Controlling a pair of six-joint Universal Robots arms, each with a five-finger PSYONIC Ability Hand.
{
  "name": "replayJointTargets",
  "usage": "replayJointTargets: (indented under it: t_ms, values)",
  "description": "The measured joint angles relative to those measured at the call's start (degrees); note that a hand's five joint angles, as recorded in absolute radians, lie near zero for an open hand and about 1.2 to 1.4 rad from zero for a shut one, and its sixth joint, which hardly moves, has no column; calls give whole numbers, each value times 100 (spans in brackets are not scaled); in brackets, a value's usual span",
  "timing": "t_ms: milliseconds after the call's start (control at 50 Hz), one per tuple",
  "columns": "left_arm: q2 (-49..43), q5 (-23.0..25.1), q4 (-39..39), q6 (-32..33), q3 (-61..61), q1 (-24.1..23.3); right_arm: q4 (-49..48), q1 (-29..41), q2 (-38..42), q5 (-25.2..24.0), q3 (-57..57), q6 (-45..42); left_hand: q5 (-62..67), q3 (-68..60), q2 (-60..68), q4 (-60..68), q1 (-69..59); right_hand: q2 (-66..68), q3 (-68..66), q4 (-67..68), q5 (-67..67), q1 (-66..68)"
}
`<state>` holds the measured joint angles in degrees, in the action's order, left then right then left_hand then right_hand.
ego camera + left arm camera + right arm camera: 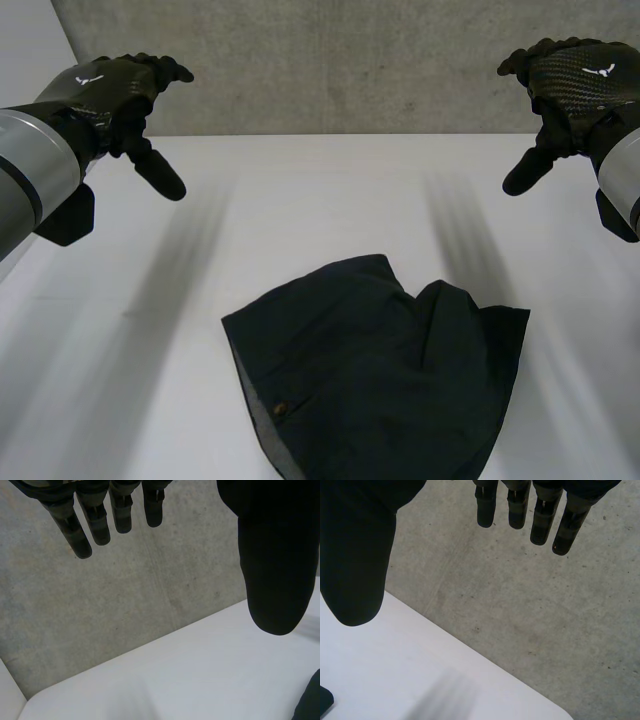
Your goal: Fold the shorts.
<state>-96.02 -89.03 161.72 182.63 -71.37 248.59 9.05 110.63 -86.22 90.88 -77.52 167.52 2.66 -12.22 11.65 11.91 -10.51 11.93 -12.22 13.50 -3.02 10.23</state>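
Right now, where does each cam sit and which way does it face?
Head view: between and behind the arms, looking down at the table and shorts; left hand and right hand, both open.
Left wrist view: on that wrist, facing the concrete wall over the table edge; own fingers, thumb.
Right wrist view: likewise, mirrored; own fingers, thumb.
Shared by all: table, wall.
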Motion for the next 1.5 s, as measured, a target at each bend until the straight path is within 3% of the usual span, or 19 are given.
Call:
replayJointTargets:
  t_ms: [240, 400, 480, 520, 660, 820, 1200, 1500]
  values:
    - [-426, 26, -112, 107, 29, -51, -8, 2, 43, 0, -7, -55, 0, 0, 0, 0, 0, 0, 0, 0, 0, 0]
    - [-1528, 1, -249, 520, -52, -316, -87, 4, 38, 27, -179, -433, 334, -343, 424, 412, -578, 0, 0, 0, 0, 0]
    - [-1638, -1, -227, 544, -64, -368, -96, 4, 38, 28, -195, -450, 338, -347, 438, 428, -578, 0, 0, 0, 0, 0]
    - [-2246, -17, 70, 612, -174, -675, -403, 4, 34, 33, -650, -730, 477, -515, 598, 560, -711, 0, 0, 0, 0, 0]
    - [-2689, -58, 585, 610, -427, -849, -1031, -11, 55, 15, -1427, -1081, 925, -951, 1019, 991, -1100, 0, 0, 0, 0, 0]
    - [-2815, -166, 823, 607, -614, -864, -1474, -70, 64, 2, -2031, -1325, 1285, -1301, 1358, 1346, -1485, 0, 0, 0, 0, 0]
    - [-3030, -723, 1050, 916, -681, -855, -1549, -69, 56, -29, -2248, -1293, 1351, -1343, 1417, 1403, -1490, 0, 0, 0, 0, 0]
    - [-3042, -762, 1066, 979, -815, -870, -1607, -58, 62, -26, -2297, -1309, 2195, -2249, 2329, 2311, -2472, 0, 0, 0, 0, 0]
